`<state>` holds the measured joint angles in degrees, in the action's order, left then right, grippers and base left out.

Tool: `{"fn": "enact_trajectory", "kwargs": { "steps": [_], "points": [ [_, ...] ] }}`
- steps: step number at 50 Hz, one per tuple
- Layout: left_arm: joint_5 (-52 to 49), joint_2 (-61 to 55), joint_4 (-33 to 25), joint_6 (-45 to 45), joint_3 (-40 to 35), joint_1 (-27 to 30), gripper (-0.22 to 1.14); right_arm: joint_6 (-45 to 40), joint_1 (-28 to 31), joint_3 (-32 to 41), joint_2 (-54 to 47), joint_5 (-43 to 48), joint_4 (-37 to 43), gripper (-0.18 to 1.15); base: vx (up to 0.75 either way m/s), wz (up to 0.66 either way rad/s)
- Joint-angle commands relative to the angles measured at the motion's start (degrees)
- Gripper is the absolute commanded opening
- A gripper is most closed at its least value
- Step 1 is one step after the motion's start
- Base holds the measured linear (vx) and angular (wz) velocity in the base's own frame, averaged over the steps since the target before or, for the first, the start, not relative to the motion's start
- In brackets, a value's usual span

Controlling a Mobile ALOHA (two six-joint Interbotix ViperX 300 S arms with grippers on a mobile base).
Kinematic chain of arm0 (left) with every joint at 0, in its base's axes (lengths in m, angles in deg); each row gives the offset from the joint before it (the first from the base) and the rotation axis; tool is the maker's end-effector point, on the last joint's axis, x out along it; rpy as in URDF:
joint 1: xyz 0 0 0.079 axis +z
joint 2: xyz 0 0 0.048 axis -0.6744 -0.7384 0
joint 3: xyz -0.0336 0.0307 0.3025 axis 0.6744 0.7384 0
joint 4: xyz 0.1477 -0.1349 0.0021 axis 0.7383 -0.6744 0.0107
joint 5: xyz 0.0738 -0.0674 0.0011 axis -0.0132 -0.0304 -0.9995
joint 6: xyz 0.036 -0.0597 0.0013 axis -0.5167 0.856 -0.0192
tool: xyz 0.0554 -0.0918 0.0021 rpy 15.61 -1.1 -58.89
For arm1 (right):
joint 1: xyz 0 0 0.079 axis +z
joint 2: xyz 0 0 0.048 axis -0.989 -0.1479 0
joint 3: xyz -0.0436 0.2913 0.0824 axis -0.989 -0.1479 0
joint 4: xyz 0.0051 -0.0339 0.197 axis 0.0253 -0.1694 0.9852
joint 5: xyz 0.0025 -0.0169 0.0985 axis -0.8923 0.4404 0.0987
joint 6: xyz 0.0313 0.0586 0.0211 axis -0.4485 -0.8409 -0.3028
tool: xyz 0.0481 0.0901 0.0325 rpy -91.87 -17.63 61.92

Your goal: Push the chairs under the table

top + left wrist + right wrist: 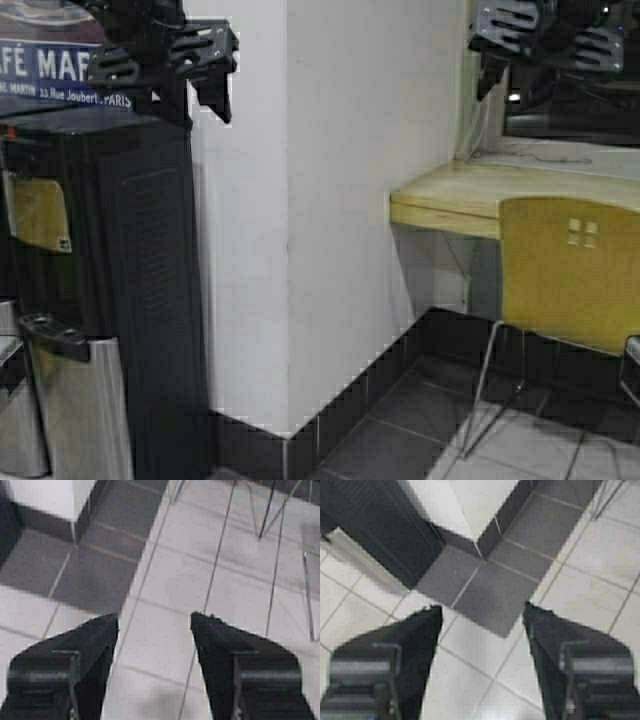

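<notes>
Yellow-tan moulded plywood chair point(570, 270) w/ square cutouts & thin chrome legs stands at far right, back just near of the pale-wood counter table point(450, 200), seat under it. White wall pillar point(330, 200) left of table, black dispenser machine point(100, 260) far left. Left gripper point(154, 630) & right gripper point(482, 625) raised over tiled floor point(170, 580), fingers wide, holding nothing

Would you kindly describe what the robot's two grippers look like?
Both are matte black. The left gripper and right gripper each have two thick, blocky fingers tapering to blunt tips. From the high view, the left gripper shows flat black brackets with small holes.
</notes>
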<state>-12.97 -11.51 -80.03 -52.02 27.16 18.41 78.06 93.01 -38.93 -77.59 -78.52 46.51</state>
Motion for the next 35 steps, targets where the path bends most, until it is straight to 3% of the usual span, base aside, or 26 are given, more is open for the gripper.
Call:
{"fn": "enact_trajectory", "kwargs": {
  "steps": [1, 35],
  "points": [
    [0.0, 1.3, -0.1, 0.1, -1.1, -0.3, 0.84, 0.1, -1.4, 1.1, 0.8, -0.1, -0.1, 0.86, -0.36, -0.05],
    [-1.3, 1.5, -0.1, -0.4, -1.9, 0.1, 0.84, -0.3, -1.8, 1.0, 1.1, -1.4, -0.7, 0.86, -0.3, -0.11]
  ]
}}
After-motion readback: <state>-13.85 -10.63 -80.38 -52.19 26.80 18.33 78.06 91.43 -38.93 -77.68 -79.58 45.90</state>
